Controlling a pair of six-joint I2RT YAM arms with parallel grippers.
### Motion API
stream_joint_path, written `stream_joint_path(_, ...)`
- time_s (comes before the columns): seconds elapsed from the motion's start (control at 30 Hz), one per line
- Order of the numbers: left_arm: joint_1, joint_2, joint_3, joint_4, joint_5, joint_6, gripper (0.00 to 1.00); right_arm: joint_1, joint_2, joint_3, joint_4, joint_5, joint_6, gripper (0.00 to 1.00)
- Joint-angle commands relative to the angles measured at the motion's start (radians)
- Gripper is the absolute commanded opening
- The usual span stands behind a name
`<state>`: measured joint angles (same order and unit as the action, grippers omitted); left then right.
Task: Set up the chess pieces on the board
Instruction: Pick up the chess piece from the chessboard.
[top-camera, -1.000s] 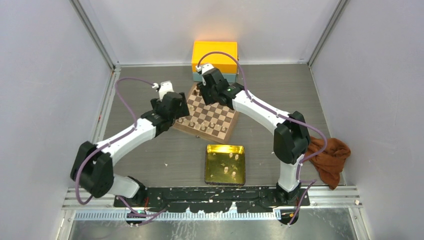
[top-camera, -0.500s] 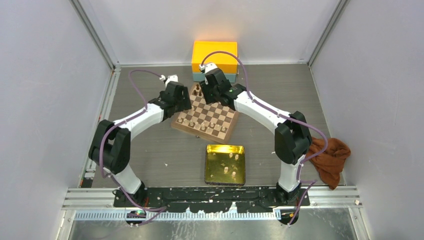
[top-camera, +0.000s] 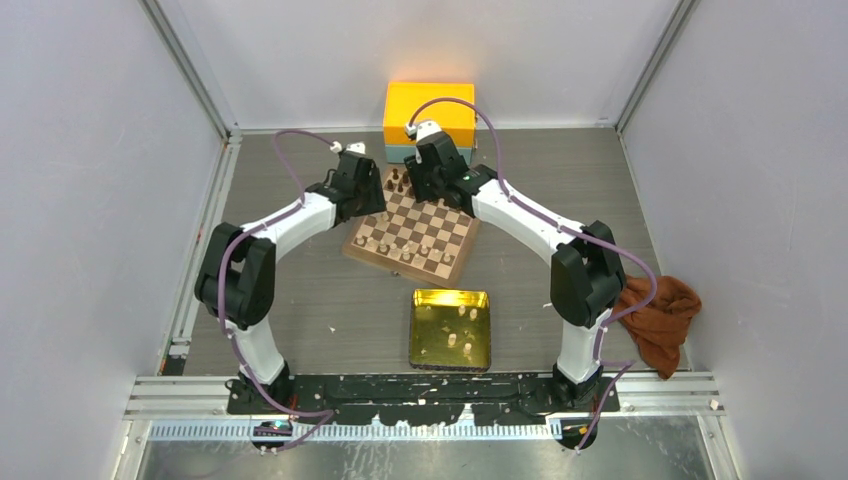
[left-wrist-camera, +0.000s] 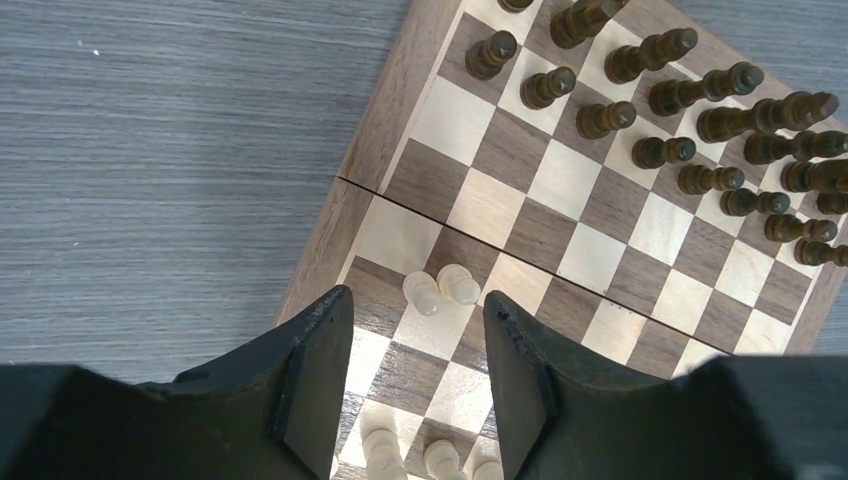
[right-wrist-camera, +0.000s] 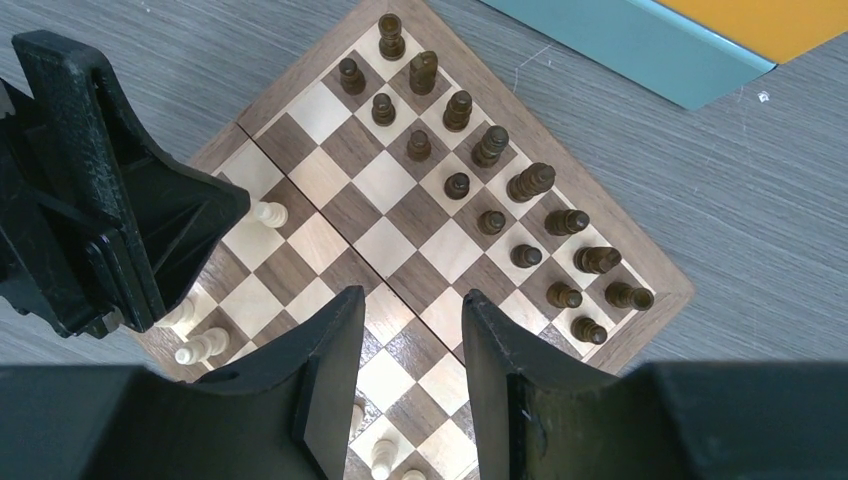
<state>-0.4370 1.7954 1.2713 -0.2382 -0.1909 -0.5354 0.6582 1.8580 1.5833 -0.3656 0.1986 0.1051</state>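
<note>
The board (top-camera: 432, 224) lies tilted mid-table, with dark pieces along its far rows. Cream chess pieces (top-camera: 404, 254) stand on its near rows, and more lie in the gold tray (top-camera: 428, 352). My left gripper (top-camera: 364, 192) hovers open over the board's left edge with nothing between its fingers (left-wrist-camera: 318, 380). Two cream pieces (left-wrist-camera: 441, 289) sit close together just past its tips, and others (left-wrist-camera: 383, 452) stand below it. My right gripper (top-camera: 428, 176) hangs open and empty above the far side of the board (right-wrist-camera: 660, 298). Its view shows a cream piece (right-wrist-camera: 268, 213) beside the left gripper (right-wrist-camera: 100, 225).
An orange and teal box (top-camera: 430, 112) stands right behind the board. A brown cloth (top-camera: 658, 316) lies at the right by the right arm's base. Dark pieces (left-wrist-camera: 690, 150) fill the board's far rows. Grey walls close in on both sides.
My left arm has swung away from me along the board's left edge, and its jaws have narrowed. The right gripper has drifted slightly toward the box.
</note>
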Motion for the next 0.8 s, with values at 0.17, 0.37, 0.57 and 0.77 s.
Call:
stream_joint_path(0.17, 0.014, 0.027, 0.061, -0.053, 0.039, 0.047, 0.46, -0.012, -0.033, 0.013, 0.057, -0.017, 0.010, 0.46)
stream_joint_path(0.37, 0.014, 0.027, 0.060, -0.055, 0.044, 0.054, 0.46, -0.013, -0.033, 0.014, 0.056, -0.021, 0.010, 0.46)
stream_joint_path(0.57, 0.014, 0.033, 0.060, -0.058, 0.062, 0.055, 0.41, -0.014, -0.039, 0.010, 0.053, -0.018, 0.010, 0.46)
stream_joint_path(0.77, 0.014, 0.043, 0.065, -0.056, 0.063, 0.058, 0.40, -0.013, -0.039, 0.012, 0.050, -0.019, 0.009, 0.47)
